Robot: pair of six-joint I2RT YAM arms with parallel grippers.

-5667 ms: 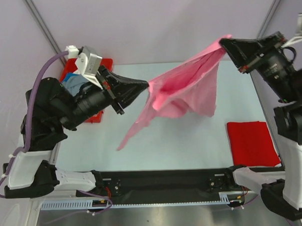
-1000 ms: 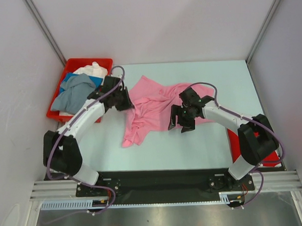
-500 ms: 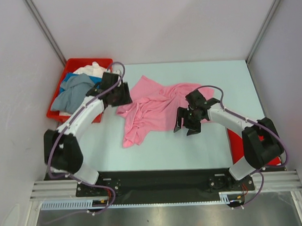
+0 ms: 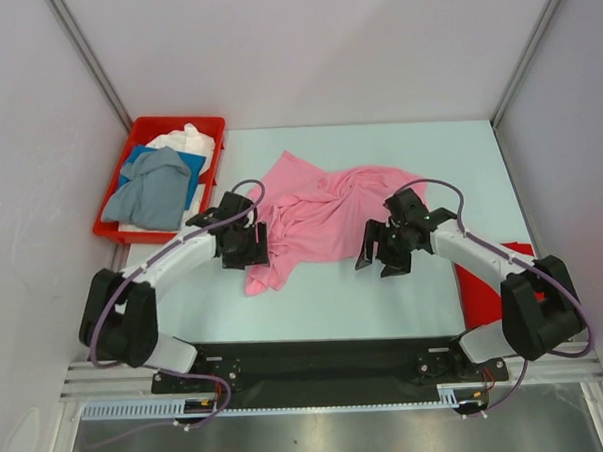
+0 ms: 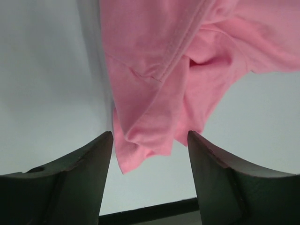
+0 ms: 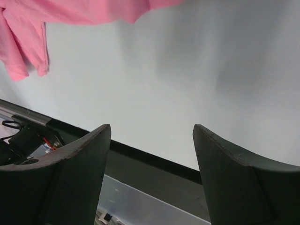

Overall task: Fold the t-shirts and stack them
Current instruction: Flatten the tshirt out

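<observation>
Across the middle of the bench (image 4: 315, 305), a pink t-shirt (image 4: 321, 210) is lying crumpled, with the left pincer (image 4: 250, 246) and right pincer (image 4: 381, 260) hovering at its near edge, both spread apart, gripping nothing. Pinching two corners and pulling the cloth flat looks wisest.

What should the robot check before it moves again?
1. Left gripper open: ok.
2. Right gripper open and holding nothing: ok.
3. Pink shirt spread flat: not ok, it is crumpled.
4. Pink shirt fully on the table: ok.
5. Red shirt neatly folded: cannot tell, the right arm hides part of it.
</observation>
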